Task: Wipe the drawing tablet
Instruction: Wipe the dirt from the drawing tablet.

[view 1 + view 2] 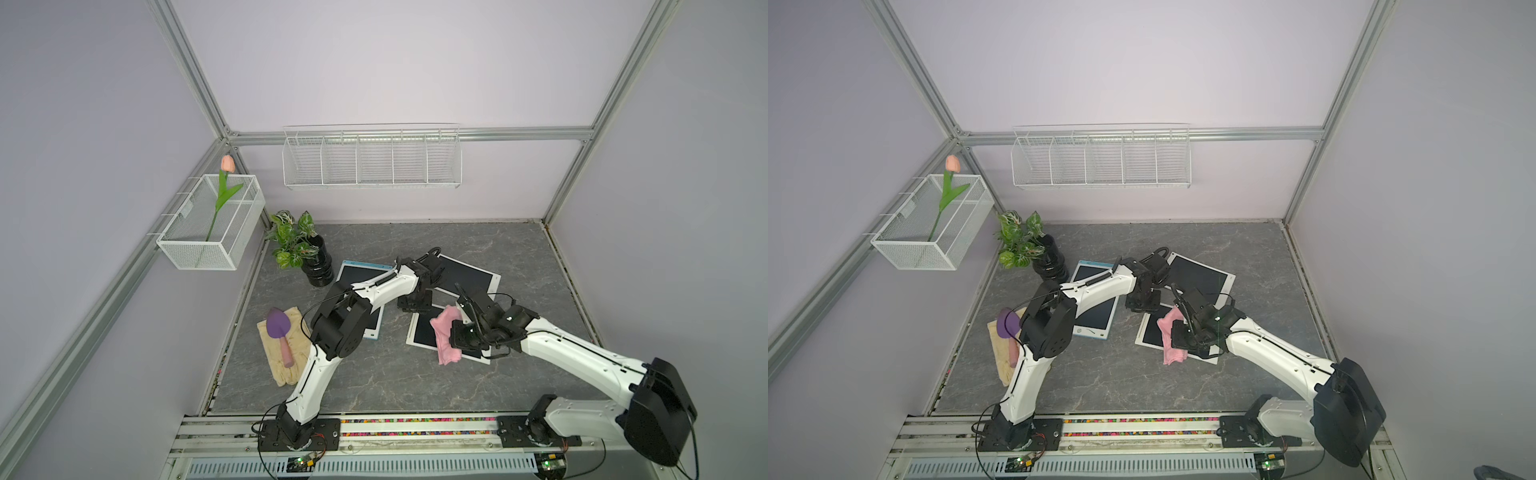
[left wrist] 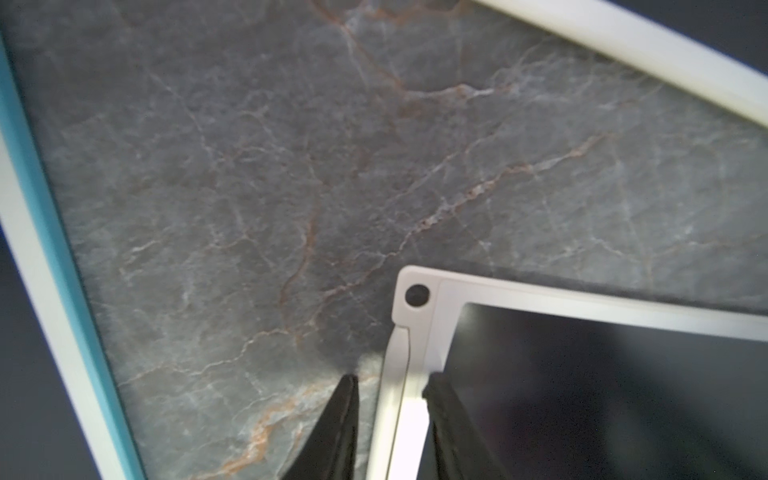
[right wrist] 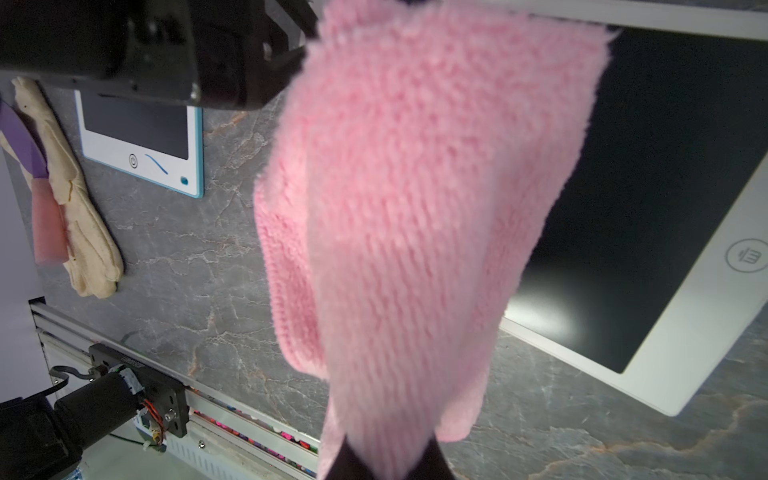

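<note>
Three drawing tablets lie on the grey marble table. The front white-framed tablet [image 1: 423,330] [image 1: 1151,332] [image 3: 665,166] has a pink cloth [image 1: 446,332] [image 1: 1169,334] [image 3: 415,187] hanging onto its dark screen. My right gripper [image 1: 459,332] [image 3: 388,446] is shut on that cloth. My left gripper [image 1: 413,307] [image 1: 1142,305] [image 2: 390,380] stands at this tablet's far corner [image 2: 415,295], slightly open. One finger is beside the white frame with a small gap, the other on the screen side. A second white tablet [image 1: 469,276] lies behind it, and a blue-framed tablet [image 1: 357,274] [image 3: 137,129] to the left.
A potted plant [image 1: 318,266] stands at the back left. Cream gloves [image 1: 291,353] with a purple trowel [image 1: 277,326] lie by the left edge. A mesh basket [image 1: 212,237] with a tulip hangs on the left wall and a wire shelf [image 1: 372,160] on the back wall.
</note>
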You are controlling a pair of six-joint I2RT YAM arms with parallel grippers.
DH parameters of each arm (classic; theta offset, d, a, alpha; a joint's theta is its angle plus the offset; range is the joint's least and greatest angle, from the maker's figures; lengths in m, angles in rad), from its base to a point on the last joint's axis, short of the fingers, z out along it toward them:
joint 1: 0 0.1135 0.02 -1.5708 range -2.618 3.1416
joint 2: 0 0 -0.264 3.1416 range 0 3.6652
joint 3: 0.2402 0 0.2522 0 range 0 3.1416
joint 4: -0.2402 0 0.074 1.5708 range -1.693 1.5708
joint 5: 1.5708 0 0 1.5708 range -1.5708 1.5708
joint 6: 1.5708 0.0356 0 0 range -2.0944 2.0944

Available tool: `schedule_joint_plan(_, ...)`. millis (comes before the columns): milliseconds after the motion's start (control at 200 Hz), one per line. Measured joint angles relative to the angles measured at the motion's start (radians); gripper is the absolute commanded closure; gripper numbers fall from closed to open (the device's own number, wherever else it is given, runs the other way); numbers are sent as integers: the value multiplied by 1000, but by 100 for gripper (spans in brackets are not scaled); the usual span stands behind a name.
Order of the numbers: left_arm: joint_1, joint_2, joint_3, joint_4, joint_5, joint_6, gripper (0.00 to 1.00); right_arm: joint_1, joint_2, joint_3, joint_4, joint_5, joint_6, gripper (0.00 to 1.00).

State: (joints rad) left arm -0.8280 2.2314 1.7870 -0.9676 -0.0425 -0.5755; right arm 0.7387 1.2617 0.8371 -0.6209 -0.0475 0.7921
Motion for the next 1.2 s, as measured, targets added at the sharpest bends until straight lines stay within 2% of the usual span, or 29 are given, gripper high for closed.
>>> schedule_joint_plan(215, 33, -3, -9, 12, 48, 58, 70, 16, -1, 0, -22, 80, 78, 93)
schedule_joint_plan(425, 74, -14, -26, 21, 72, 94, 76, 18, -11, 0, -61, 137, 116, 93)
schedule_joint_plan(765, 74, -19, -34, 27, 73, 117, 81, 27, 19, 18, -61, 141, 121, 93)
schedule_joint_plan(1200, 74, -21, -38, 29, 70, 124, 81, 89, 128, 113, -49, 155, 121, 93)
